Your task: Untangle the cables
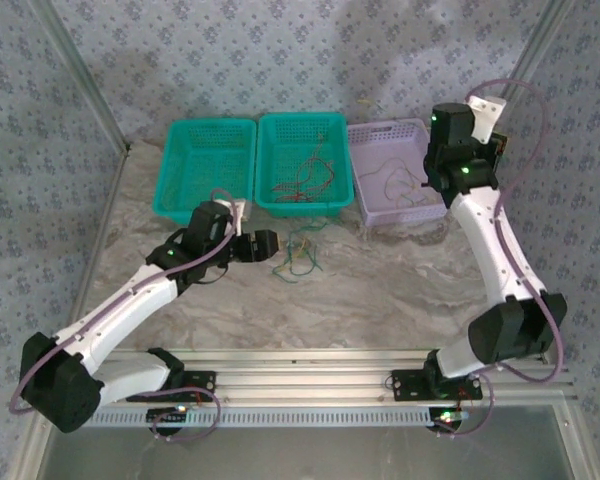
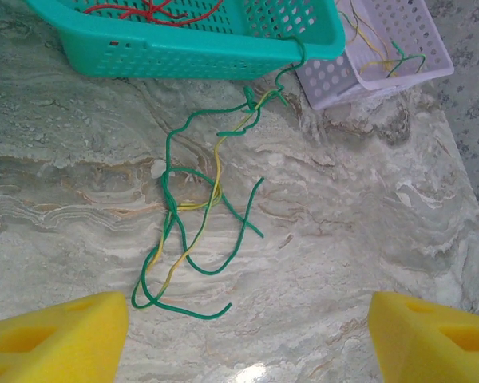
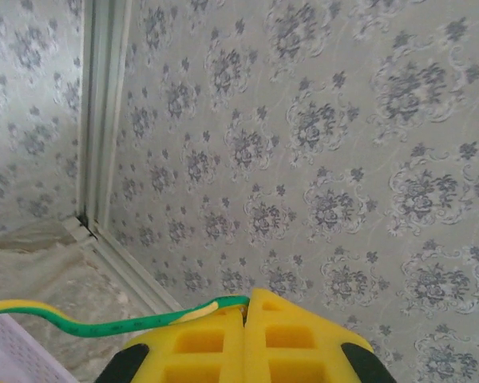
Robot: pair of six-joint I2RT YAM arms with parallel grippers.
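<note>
A tangle of green and yellow cables (image 2: 193,209) lies on the marble table (image 2: 367,223), one green end hooked over the rim of the middle teal basket (image 2: 207,56). My left gripper (image 2: 249,335) hovers just near of the tangle, open, with nothing between its yellow fingers (image 2: 56,339). From above, the left gripper (image 1: 265,245) sits left of the tangle (image 1: 302,252). Red cables (image 1: 302,180) lie in the middle teal basket. My right gripper (image 3: 246,307) is shut on a green-yellow cable (image 3: 104,323), raised over the lilac basket (image 1: 372,205), which holds more cables (image 1: 385,180).
A second teal basket (image 1: 205,165) stands at the back left. The three baskets line the far side against the patterned wall. A metal frame post (image 3: 104,112) stands in the corner. Open marble lies right of the tangle.
</note>
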